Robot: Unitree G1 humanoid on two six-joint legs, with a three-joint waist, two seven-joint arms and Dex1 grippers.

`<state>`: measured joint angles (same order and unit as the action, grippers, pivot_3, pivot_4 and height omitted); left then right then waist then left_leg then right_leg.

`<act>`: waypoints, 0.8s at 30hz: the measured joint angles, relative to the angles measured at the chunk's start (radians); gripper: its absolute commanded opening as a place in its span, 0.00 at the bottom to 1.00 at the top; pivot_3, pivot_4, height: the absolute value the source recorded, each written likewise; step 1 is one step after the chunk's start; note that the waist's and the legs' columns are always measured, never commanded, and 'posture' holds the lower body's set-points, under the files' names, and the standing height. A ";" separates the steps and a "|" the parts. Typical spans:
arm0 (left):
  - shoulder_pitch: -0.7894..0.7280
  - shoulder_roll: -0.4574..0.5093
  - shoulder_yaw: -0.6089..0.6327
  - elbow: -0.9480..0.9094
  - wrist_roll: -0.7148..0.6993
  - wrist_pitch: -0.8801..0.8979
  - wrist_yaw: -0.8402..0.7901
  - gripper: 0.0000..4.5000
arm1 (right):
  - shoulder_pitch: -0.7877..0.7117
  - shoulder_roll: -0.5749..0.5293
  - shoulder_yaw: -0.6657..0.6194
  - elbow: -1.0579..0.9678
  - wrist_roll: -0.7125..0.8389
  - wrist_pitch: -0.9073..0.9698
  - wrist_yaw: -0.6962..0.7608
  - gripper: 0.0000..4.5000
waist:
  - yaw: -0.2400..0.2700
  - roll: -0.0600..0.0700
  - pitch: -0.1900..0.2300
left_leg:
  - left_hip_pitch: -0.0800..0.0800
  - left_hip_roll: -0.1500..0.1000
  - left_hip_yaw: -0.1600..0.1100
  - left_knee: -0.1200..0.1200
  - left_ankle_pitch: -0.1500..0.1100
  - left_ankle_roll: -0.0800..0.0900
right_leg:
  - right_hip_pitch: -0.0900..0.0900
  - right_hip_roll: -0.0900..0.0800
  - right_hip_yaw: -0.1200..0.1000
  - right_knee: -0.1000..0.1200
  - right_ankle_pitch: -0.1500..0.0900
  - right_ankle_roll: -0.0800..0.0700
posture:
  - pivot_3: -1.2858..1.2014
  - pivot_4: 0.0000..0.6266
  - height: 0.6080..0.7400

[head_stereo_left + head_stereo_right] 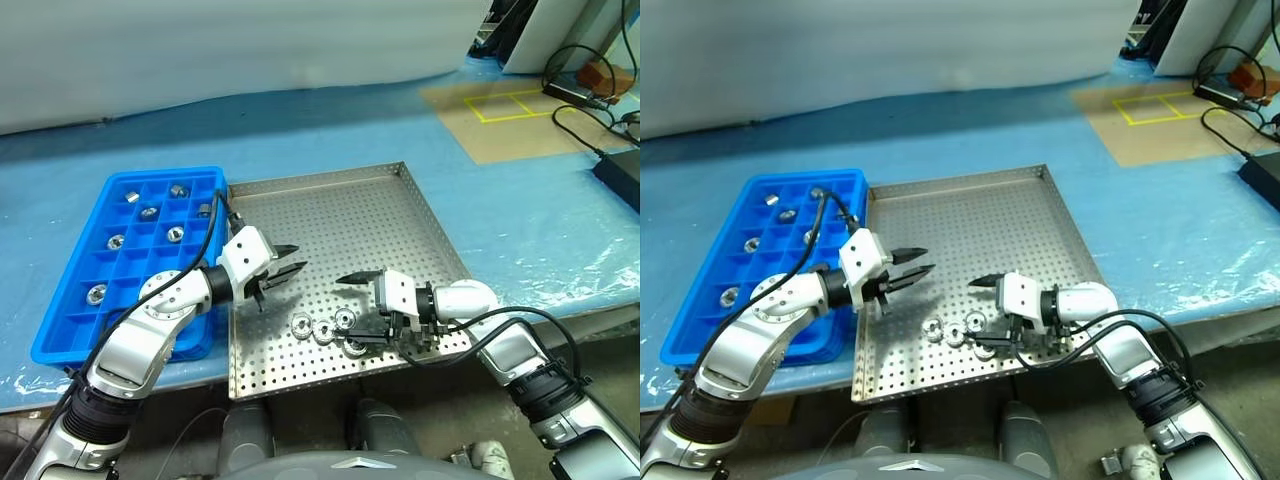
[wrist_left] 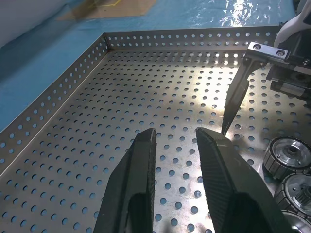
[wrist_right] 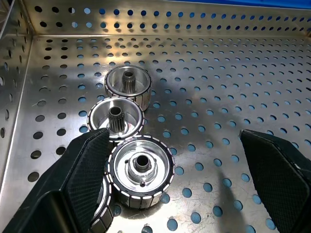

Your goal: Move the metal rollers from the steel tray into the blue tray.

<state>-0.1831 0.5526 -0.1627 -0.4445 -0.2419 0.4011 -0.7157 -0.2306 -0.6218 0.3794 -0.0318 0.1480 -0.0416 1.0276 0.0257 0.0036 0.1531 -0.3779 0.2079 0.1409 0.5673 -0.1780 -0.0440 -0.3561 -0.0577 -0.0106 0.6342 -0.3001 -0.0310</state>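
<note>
Four metal rollers (image 1: 322,330) lie in a short row on the perforated floor of the steel tray (image 1: 330,215), close to its near rim. Over them hangs the right gripper (image 1: 356,313), its two black fingers (image 3: 80,174) spread wide and holding nothing; in the right wrist view one finger sits just beside the nearest roller and the other stands well off to the far side, with two more rollers in line beyond. Further in and to the left, the left gripper (image 1: 287,259) hovers above the tray floor with its fingers (image 2: 131,182) drawn close together and nothing between them. Beside the steel tray's left edge lies the blue tray (image 1: 70,325), where several more rollers (image 1: 117,241) rest singly in separate compartments.
</note>
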 measured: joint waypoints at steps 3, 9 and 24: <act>0.000 0.000 0.000 0.003 0.001 -0.001 0.000 0.31 | 0.012 -0.004 0.000 -0.033 -0.012 0.025 -0.007 1.00 | 0.000 -0.001 -0.002 | 0.001 0.000 0.002 -0.004 0.000 0.000 | 0.000 0.000 0.001 -0.004 0.000 0.000 | 0.47 0.24 1.00; 0.001 -0.003 -0.003 0.021 0.013 -0.024 -0.002 0.31 | 0.017 -0.008 0.008 -0.063 -0.024 0.049 -0.003 1.00 | -0.004 -0.004 -0.005 | 0.000 0.000 0.004 -0.006 -0.001 0.001 | 0.002 0.000 0.001 -0.012 0.004 0.006 | 0.47 0.24 1.00; -0.002 -0.029 -0.030 0.023 0.024 -0.018 0.001 0.31 | -0.079 0.134 -0.021 -0.041 -0.278 0.159 -0.387 1.00 | -0.003 -0.004 -0.005 | 0.006 0.000 0.009 -0.009 0.000 -0.002 | 0.001 0.001 0.010 -0.012 0.006 0.004 | 0.46 0.24 1.00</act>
<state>-0.1856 0.5237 -0.1927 -0.4210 -0.2178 0.3833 -0.7145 -0.3098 -0.4882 0.3581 -0.0727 -0.1298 0.1179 0.6411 0.0227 -0.0006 0.1481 -0.3724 0.2074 0.1497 0.5587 -0.1782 -0.0463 -0.3550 -0.0572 -0.0005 0.6222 -0.2946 -0.0272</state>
